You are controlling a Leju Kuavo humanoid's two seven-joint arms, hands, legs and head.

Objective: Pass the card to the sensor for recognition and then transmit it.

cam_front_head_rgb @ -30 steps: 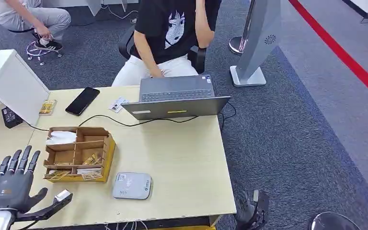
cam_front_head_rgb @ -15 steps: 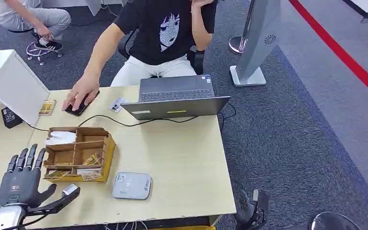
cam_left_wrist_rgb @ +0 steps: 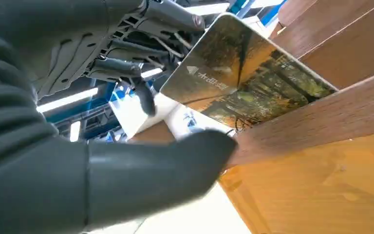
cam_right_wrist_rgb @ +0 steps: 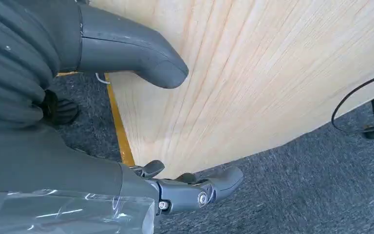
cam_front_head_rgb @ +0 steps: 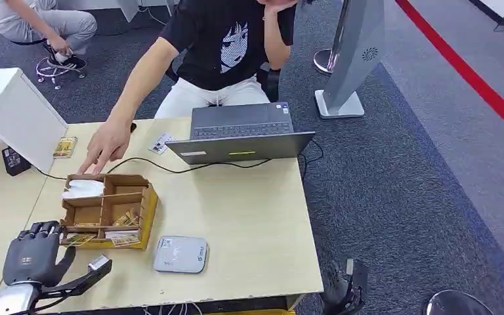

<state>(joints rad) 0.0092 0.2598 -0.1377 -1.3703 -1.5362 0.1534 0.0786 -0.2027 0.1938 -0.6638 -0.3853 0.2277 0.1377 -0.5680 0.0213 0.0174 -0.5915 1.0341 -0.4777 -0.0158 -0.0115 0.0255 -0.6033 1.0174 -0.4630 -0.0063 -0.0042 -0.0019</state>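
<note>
The card [cam_left_wrist_rgb: 246,80] I want is a thin, stiff, glossy thing standing on edge in the near row of the box [cam_front_head_rgb: 146,210], one corner sticking up above the wooden wall. It will weigh next to nothing and slide easily, so I judge the best hold is a pinch across that free corner, thumb on one face and a finger on the other, then a straight lift out. My left hand [cam_front_head_rgb: 34,257] is at the box's near left corner with its fingers [cam_left_wrist_rgb: 143,95] curled toward the card and the thumb below it; I cannot tell whether anything touches the card yet. The sensor [cam_front_head_rgb: 181,254] lies just beside the box on the table [cam_front_head_rgb: 249,223]. A person's hand [cam_front_head_rgb: 108,144] reaches over the box's far side. My right hand [cam_right_wrist_rgb: 126,122] hangs by the table edge, fingers apart, holding nothing.
</note>
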